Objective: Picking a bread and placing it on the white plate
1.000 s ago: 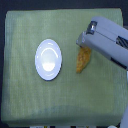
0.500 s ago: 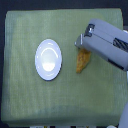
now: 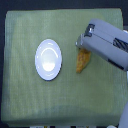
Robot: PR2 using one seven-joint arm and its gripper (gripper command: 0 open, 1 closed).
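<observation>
- A green cloth (image 3: 20, 100) covers the counter across nearly the whole frame, seen from above, its surface faintly ribbed and flat around the things lying on it.
- The PR2's grey arm (image 3: 112, 47) reaches in from the right edge and slants toward the upper centre, its boxy end sitting right of centre in the frame.
- The white plate (image 3: 48, 59) lies left of centre, round and glossy, with nothing on it; the placing step is judged not yet done.
- The bread (image 3: 82, 60) lies on the cloth right of centre, well apart from the plate, a golden-brown loaf whose long axis runs nearly up and down the frame, tilted slightly so the upper end leans right.
- The gripper (image 3: 80, 44) sits at the bread's upper end, over or against it; the loaf extends down the frame from there.
- The fingers are too small and blurred to read: whether they are wide, narrow or closed on the loaf cannot be told.
- Judgement: the grasp turns on meeting the loaf across its narrow width, then carrying it leftward to the plate.
</observation>
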